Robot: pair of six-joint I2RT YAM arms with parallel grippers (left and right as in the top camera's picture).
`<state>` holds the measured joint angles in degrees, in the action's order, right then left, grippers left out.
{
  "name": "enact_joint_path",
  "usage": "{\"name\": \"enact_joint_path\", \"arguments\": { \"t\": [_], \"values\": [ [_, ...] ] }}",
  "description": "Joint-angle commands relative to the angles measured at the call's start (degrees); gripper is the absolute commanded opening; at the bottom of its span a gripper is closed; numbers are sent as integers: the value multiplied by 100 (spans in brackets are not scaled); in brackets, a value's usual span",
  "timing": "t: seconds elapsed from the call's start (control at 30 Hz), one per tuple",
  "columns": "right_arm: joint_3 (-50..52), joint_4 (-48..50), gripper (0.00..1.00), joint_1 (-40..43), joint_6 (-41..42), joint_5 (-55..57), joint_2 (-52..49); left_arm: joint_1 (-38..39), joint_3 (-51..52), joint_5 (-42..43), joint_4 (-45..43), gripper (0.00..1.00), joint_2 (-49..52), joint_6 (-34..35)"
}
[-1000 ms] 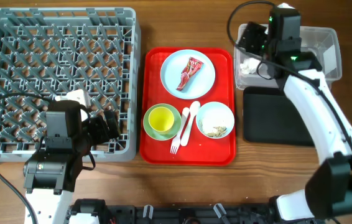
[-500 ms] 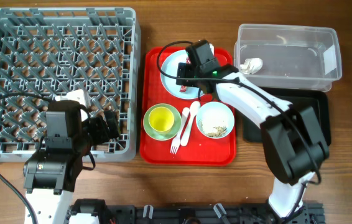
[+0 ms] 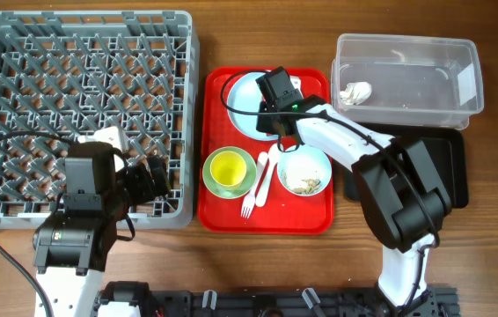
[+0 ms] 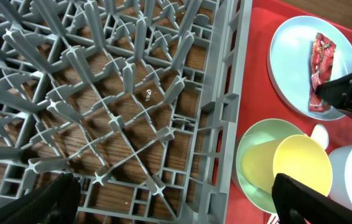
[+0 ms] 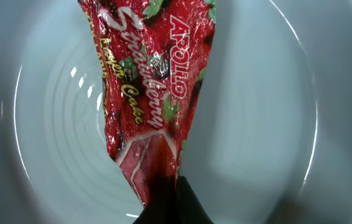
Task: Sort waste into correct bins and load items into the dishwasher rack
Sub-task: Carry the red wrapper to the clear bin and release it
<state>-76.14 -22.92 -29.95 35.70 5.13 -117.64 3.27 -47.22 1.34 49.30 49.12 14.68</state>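
My right gripper [image 3: 275, 99] is down on the white plate [image 3: 245, 106], shut on the lower end of the red-and-white wrapper [image 5: 151, 81], its tips [image 5: 166, 202] pinched together. The arm hides the wrapper from overhead. A crumpled napkin [image 3: 355, 91] lies in the clear tub [image 3: 473, 79]. The yellow cup [image 3: 228, 167] sits in the green bowl [image 3: 209, 180], beside the fork [image 3: 251, 198], the spoon [image 3: 271, 163] and the light blue bowl [image 3: 304, 170] of scraps. My left gripper [image 3: 148, 180] hangs open over the near right corner of the grey rack [image 3: 82, 114].
All the dishes rest on a flat red tray [image 3: 218, 216] between the rack and the bins. The black tray [image 3: 456, 176] lies in front of the clear tub, partly under my right arm. Bare wooden table runs along the front edge.
My right arm has swung from the clear tub across to the plate, and its jaws have shut on the wrapper. The left arm has not moved.
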Motion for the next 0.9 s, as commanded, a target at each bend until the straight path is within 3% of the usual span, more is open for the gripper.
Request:
{"name": "enact_joint_path", "arguments": {
  "t": [0.0,0.17,0.3,0.47,0.63,0.7,0.73,0.87],
  "values": [
    [-13,-85,4,98,-407,2,525,-35,-120,9,-15,100,-4,-76],
    [-15,-540,4,553,-695,920,2004,-35,-120,9,-17,100,-4,-76],
    [-15,-828,4,1622,-168,1032,2800,-35,-120,9,-17,100,-4,-76],
    [-13,-857,4,2826,37,404,2297,-35,-120,9,-20,100,-4,-74],
    [-13,-431,8,3080,26,-87,1762,-35,-120,9,-20,100,-4,-76],
    [-15,-295,55,3112,26,-81,1773,-33,-120,9,-15,100,-4,-76],
    [-15,-275,59,3117,-52,-76,1858,-35,-120,9,-15,100,-4,-76],
    [-15,-863,60,3110,-1217,-522,2870,-35,-120,9,-17,100,-4,-76]
  ]
}}
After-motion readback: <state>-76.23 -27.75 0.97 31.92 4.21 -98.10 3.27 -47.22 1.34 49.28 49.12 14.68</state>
